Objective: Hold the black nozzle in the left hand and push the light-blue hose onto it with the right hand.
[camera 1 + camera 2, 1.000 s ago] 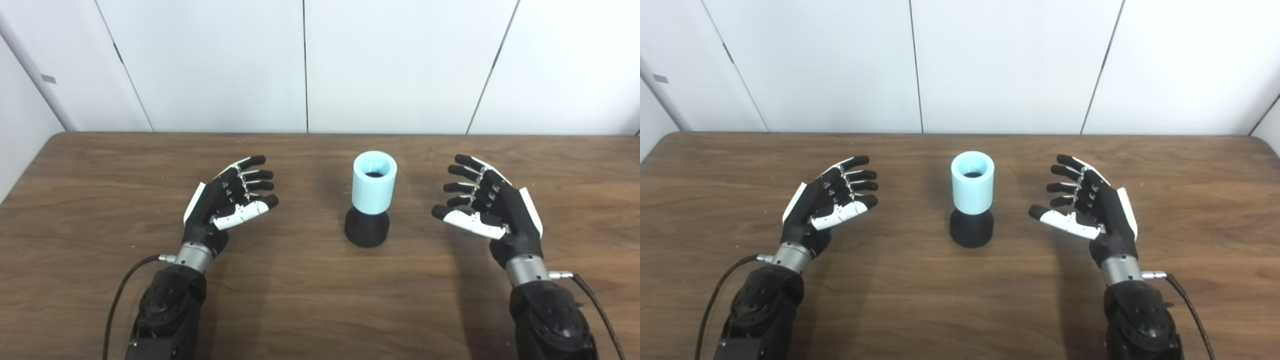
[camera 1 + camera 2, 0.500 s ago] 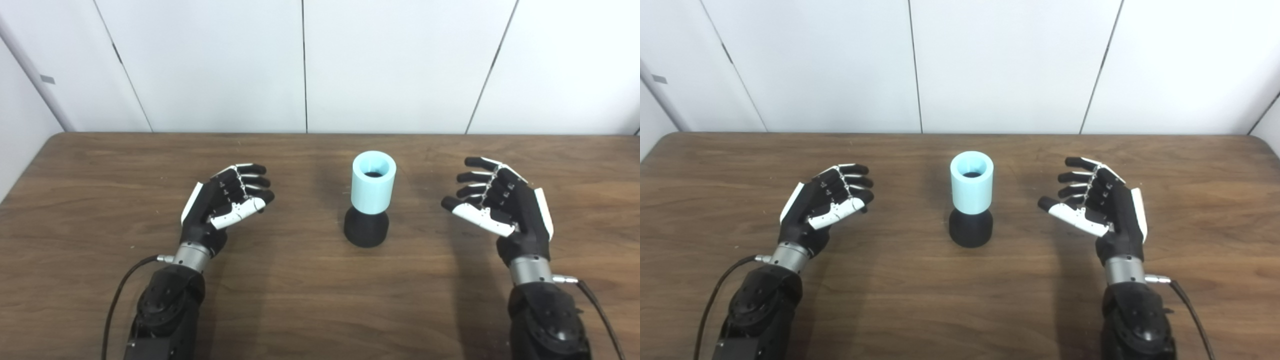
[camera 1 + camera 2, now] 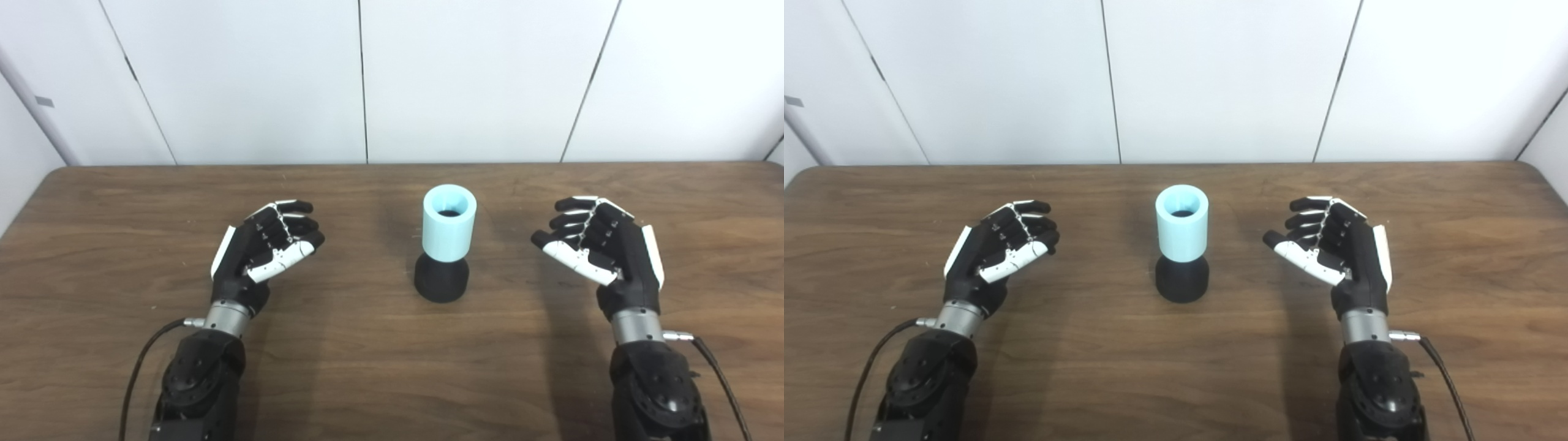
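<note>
Left hand (image 3: pixel 260 251) over the table (image 3: pixel 355 355), palm turned inward, fingers (image 3: pixel 294 215) curled loosely but not closed, thumb (image 3: pixel 283 262) apart from them, holding nothing. Well to the left of the nozzle, touching neither nozzle nor hose. Forearm entering from the bottom edge, a black cable (image 3: pixel 138 373) trailing from the wrist.

Right hand (image 3: pixel 603 245) mirrored on the other side, palm facing left, fingers (image 3: pixel 576 213) bent and spread, thumb (image 3: pixel 572 262) pointing toward the centre, empty as well. Well to the right of the hose, no contact. A second cable (image 3: pixel 716 373) leaving its wrist.

Between both hands, roughly midway: black nozzle (image 3: pixel 441 280) standing upright on the wood, wide base down. Light-blue hose (image 3: pixel 449 223) seated on top of the nozzle, upright, open end up, dark interior visible through the mouth.

Behind the far table edge, white wall panels (image 3: pixel 478 79) with dark seams.
</note>
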Available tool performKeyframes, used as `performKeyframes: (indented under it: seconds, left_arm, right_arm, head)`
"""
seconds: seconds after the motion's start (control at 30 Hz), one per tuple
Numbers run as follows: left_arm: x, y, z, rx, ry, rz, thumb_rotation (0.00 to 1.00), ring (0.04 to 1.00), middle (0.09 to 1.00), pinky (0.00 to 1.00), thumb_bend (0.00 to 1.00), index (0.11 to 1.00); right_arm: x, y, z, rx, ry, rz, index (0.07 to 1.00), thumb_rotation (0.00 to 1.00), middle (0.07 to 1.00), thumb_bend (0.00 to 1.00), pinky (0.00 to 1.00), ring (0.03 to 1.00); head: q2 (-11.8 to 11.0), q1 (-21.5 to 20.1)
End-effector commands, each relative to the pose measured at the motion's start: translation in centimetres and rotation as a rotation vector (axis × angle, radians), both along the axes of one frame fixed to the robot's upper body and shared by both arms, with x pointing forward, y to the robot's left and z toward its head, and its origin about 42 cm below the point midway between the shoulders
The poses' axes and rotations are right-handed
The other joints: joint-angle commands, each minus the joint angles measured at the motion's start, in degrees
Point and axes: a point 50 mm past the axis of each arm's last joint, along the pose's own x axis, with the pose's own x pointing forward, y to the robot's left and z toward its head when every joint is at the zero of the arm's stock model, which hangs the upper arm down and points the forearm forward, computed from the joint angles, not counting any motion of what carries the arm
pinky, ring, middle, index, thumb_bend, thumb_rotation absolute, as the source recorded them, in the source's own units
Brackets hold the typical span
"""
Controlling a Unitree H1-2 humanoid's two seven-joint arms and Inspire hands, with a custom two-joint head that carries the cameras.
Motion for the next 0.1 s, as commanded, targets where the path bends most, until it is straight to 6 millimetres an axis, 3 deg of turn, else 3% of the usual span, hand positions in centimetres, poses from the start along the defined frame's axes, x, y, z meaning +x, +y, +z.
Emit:
performKeyframes:
  seconds: [0.0, 0.03, 0.07]
  left_arm:
    - [0.41, 0.19, 2.03, 0.042, -0.069, -0.003, 0.05, 0.708, 0.713, 0.59, 0.61, 0.612]
    - [0.35, 0.22, 2.06, 0.050, -0.069, -0.004, 0.05, 0.721, 0.728, 0.61, 0.66, 0.671]
    - [0.30, 0.25, 2.06, 0.057, -0.070, -0.004, 0.06, 0.738, 0.747, 0.63, 0.69, 0.723]
  right_arm:
    - [0.43, -0.07, 1.80, -0.042, -0.059, 0.024, 0.497, 0.00, 0.495, 0.52, 0.40, 0.588]
    - [0.42, -0.12, 1.80, -0.059, -0.050, 0.041, 0.493, 0.00, 0.499, 0.52, 0.42, 0.605]
    - [0.41, -0.14, 1.79, -0.074, -0.042, 0.056, 0.496, 0.09, 0.623, 0.52, 0.48, 0.647]
  head:
    - [0.01, -0.08]
    - [-0.22, -0.40]
    - [-0.35, -0.61]
